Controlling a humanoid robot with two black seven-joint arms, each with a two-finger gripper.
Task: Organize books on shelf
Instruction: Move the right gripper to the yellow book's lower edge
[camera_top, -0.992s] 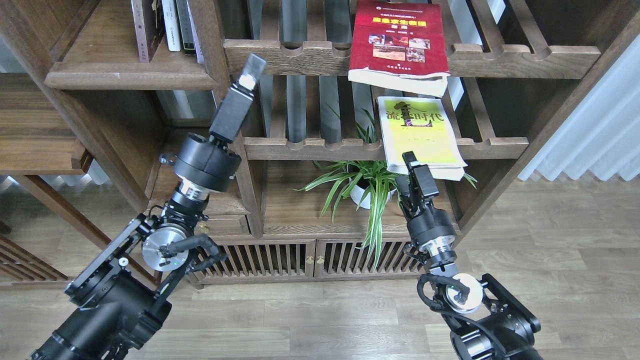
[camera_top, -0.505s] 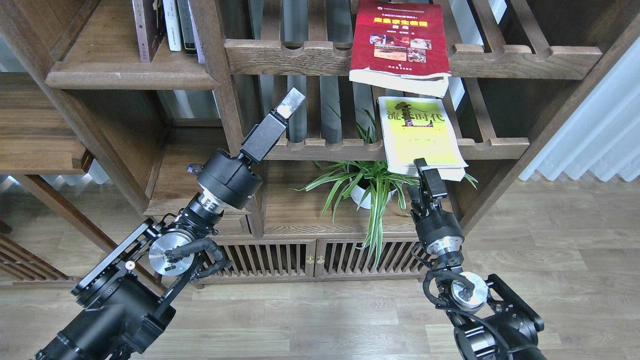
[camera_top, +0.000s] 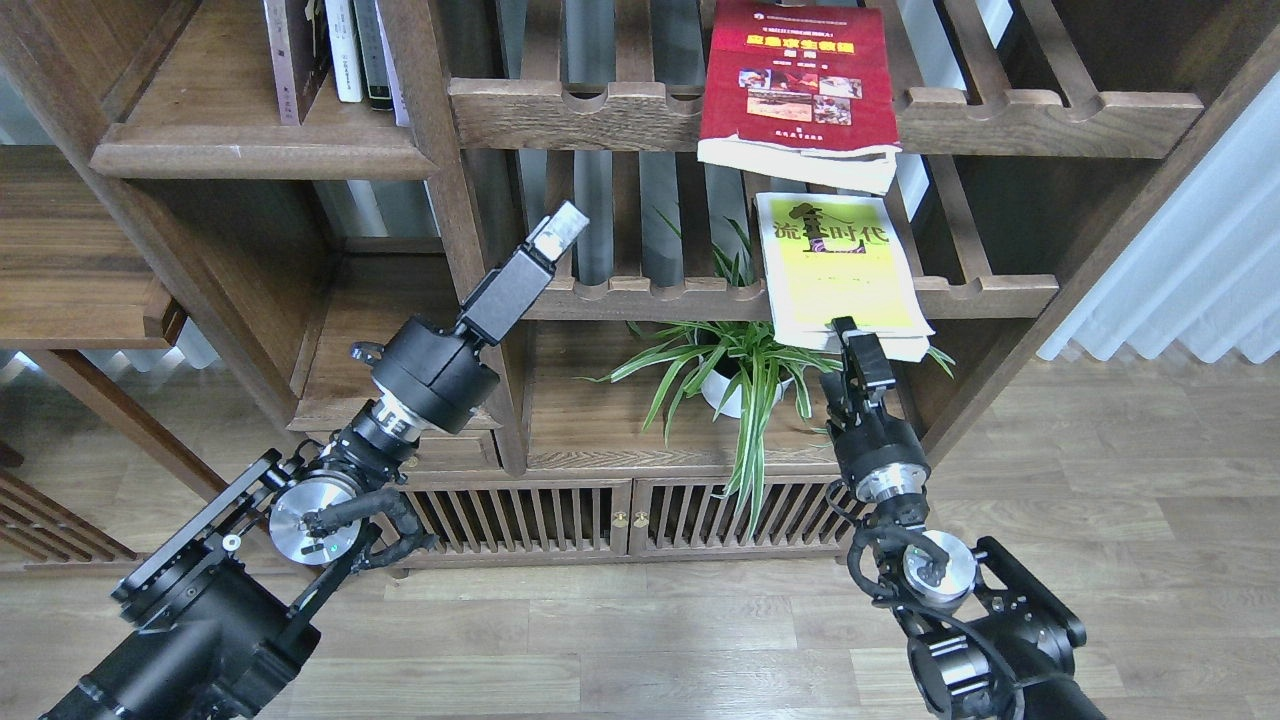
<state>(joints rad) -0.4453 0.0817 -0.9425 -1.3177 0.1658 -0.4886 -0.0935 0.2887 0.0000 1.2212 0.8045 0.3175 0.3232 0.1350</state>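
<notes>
- Seen from the head, looking forward and down at a dark-brown wooden bookcase, wood-plank floor below.
- Upper left: a solid flat shelf (camera_top: 250, 150) with a thick front lip, carrying a dark maroon book (camera_top: 292, 55) and slim volumes (camera_top: 358, 50) upright at its right end, beside a post.
- Upper middle: a slatted rack (camera_top: 600, 105) with a notched front rail; a red book (camera_top: 800, 85) with yellow title and photos lying flat on it, lower edge overhanging the rail.
- Lower slatted rack (camera_top: 640, 297): a yellow-green and white book (camera_top: 845, 270) with black characters lying flat, near edge jutting past the rail.
- A potted spider plant (camera_top: 735, 375) on the ledge beneath, just left of that book's overhang.
- Left gripper (camera_top: 560, 225) raised in front of the lower rack's left end, holding nothing; fingers seen as one dark block with a pale tip, so spread or pressed together cannot be told.
- Right gripper (camera_top: 850, 335) just under the yellow-green book's near edge; jaws dark and overlapping, state cannot be told; contact with the book also unclear.
</notes>
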